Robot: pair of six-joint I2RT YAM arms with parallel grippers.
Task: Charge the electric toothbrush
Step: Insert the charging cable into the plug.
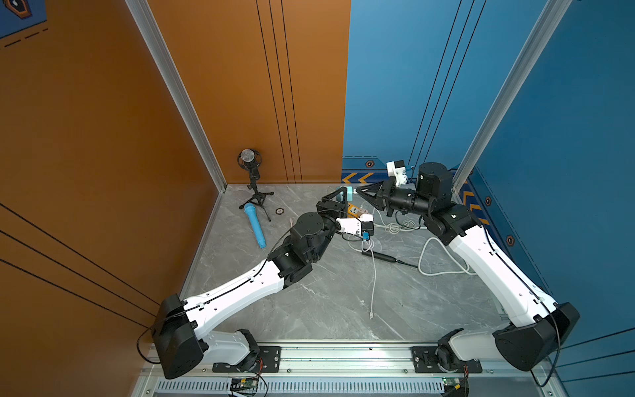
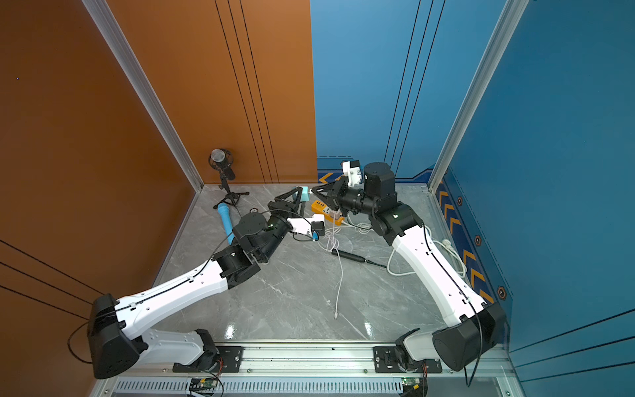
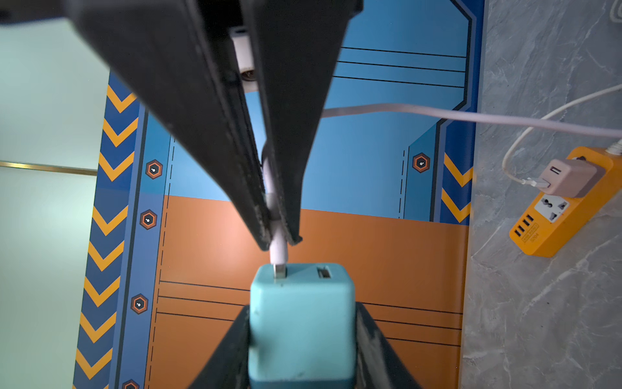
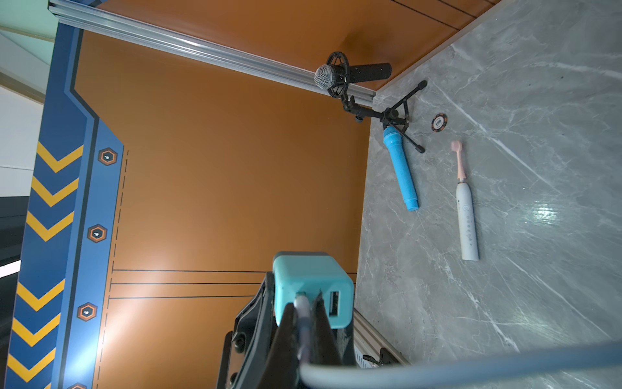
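The electric toothbrush [image 4: 466,215], white with a pink head, lies flat on the marble table in the right wrist view; my left arm hides it in both top views. My left gripper [image 3: 303,310] is shut on a teal USB charger cube [image 3: 303,330] and holds it above the back of the table [image 1: 346,194]. My right gripper [image 4: 304,303] is shut on the white plug of a charging cable [image 3: 278,256]. The plug's metal tip sits in one of the cube's two ports. The two grippers meet tip to tip [image 1: 358,190].
An orange power strip [image 3: 558,208] with a beige adapter [image 3: 568,176] lies at the back. A microphone on a tripod [image 1: 252,168], a blue toy microphone [image 1: 256,227] and a poker chip [image 1: 280,210] stand at the back left. A black pen-like tool [image 1: 385,256] and loose white cables [image 1: 372,275] lie mid-table.
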